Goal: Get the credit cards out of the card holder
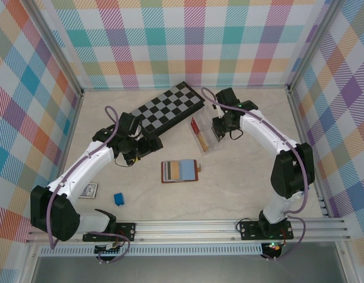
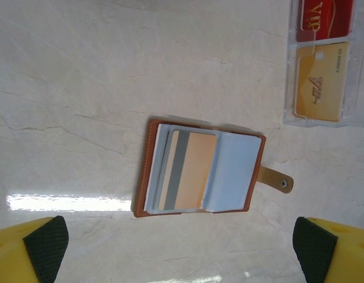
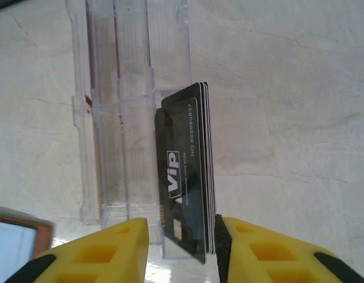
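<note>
The brown leather card holder (image 1: 180, 171) lies open on the table, its snap tab (image 2: 276, 180) pointing right. An orange card with a grey stripe (image 2: 190, 171) sits in its pale blue sleeve. My left gripper (image 1: 147, 146) hovers up and to the left of it, and in the left wrist view the gripper (image 2: 179, 253) is wide open with nothing between its fingers. My right gripper (image 1: 217, 131) is at the clear plastic box (image 1: 204, 134). Its jaws (image 3: 182, 253) straddle a stack of black VIP cards (image 3: 187, 188) standing in an end compartment. The right pad (image 3: 221, 247) touches the stack, and the left finger (image 3: 120, 250) stands clear of it.
A folded chessboard (image 1: 167, 109) lies at the back, close to both grippers. The clear box also holds a red VIP card (image 2: 323, 17) and a gold card (image 2: 320, 82). A small blue block (image 1: 119, 199) and a patterned card (image 1: 88, 190) lie near the front left.
</note>
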{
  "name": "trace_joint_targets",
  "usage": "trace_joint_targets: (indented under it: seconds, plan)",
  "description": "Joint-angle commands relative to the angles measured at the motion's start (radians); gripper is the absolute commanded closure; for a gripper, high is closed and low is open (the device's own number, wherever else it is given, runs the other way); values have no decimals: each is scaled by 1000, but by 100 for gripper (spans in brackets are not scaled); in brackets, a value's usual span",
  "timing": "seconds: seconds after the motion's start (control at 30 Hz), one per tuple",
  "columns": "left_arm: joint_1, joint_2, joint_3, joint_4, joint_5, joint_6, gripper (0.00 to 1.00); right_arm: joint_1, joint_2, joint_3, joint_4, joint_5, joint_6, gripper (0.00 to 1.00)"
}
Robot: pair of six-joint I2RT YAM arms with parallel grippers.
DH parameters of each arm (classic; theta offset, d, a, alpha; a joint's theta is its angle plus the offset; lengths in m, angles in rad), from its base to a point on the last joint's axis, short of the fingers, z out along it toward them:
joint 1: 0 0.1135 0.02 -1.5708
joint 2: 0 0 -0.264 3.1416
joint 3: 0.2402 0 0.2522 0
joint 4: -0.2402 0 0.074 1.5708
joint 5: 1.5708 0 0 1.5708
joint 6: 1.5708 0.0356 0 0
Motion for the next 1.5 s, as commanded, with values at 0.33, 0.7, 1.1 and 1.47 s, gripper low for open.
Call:
trace_joint_targets:
  seconds: [0.33,0.7,1.1,1.47]
  plan:
    - [-48,66,-103,121,93,-33,10,79,-329,-290,95,-390,387,49]
    - [-94,76,-252,290,108,-96,18,286,-248,-518,405,-466,704,50]
    - [-123,144,-272,366,110,-152,53,305,54,-382,507,-599,758,64]
    - [-131,275,-193,368,162,-141,79,305,175,-295,394,-606,676,74]
